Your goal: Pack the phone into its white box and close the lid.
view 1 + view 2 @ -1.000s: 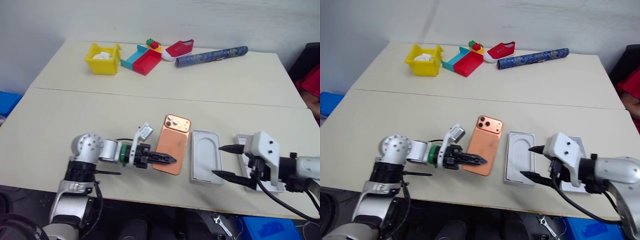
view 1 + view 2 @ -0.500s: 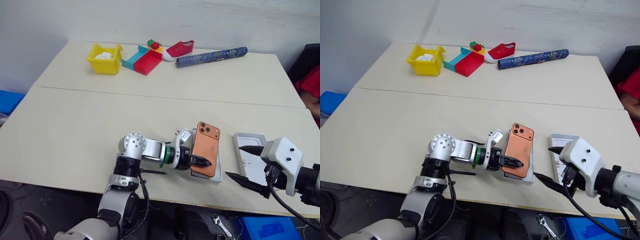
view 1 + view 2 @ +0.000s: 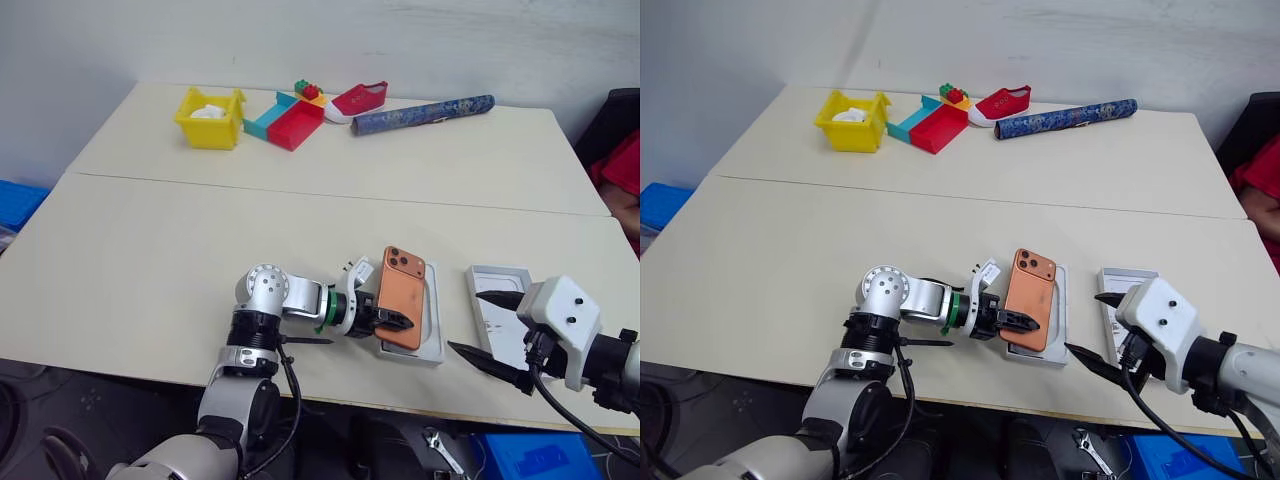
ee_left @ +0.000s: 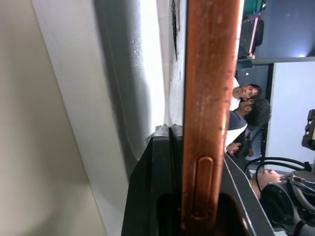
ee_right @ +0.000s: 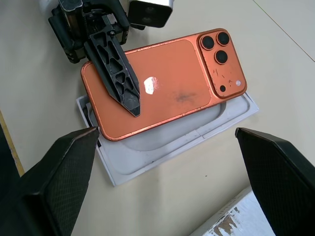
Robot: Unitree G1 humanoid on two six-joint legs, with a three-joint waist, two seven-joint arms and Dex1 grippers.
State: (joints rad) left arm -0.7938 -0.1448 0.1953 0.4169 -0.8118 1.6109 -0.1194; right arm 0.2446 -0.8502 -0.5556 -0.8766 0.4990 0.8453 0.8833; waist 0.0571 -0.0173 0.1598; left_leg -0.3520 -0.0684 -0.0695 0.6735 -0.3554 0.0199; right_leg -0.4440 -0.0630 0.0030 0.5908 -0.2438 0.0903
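At the near edge of the pale surface, the right claw hangs with its 2 black fingers spread wide and nothing between them, 1 tip over the white box and the other over the surface between that box and the insert. The white box lies just beside that edge, its grey-brown floor showing, partly covered by the right wrist housing.

Just to the left of it, apart by a narrow strip of bare surface, lies a white moulded insert with an oval recess. Its near corner sits close to the front edge, so there is little room on that side. The left claw is clamped on the phone, 1 black finger lying across its orange back and the other under it. It grips the phone's long left side. The phone is held tilted over the insert, camera block at the far corner with its 3 lenses up. In the left wrist view the phone's copper rim runs straight out between the fingers, with the insert's white wall beside it. I cannot tell whether the phone touches the insert.

Farther out, the middle of the surface is open. Along the far edge stand a yellow bin, a red and teal tray, a red shoe and a blue roll.
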